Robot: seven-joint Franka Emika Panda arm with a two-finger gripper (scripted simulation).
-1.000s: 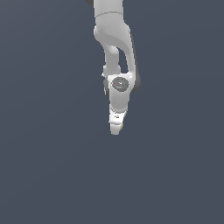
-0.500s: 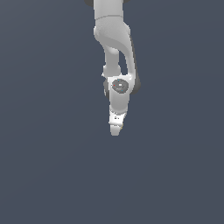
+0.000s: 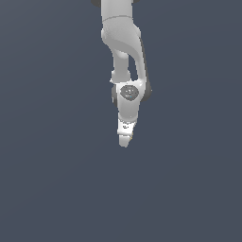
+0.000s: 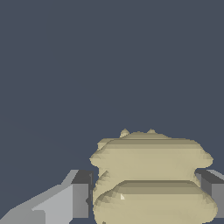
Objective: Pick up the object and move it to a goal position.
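Bumpy lump sits between the robot's fingers

In the wrist view, one grey finger (image 4: 72,199) is on one side, the tan-yellow lump (image 4: 151,179) is in the middle, and the other finger is on its far side, so the hand (image 4: 144,197) is closed on the lump. In the exterior view, the white arm (image 3: 124,56) points down over the plain dark surface (image 3: 47,165), with nothing else near it.

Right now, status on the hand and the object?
Hand shut on the tan knobbly lump, fingers at both sides. Lump mostly hidden in exterior view. No obstruction visible.
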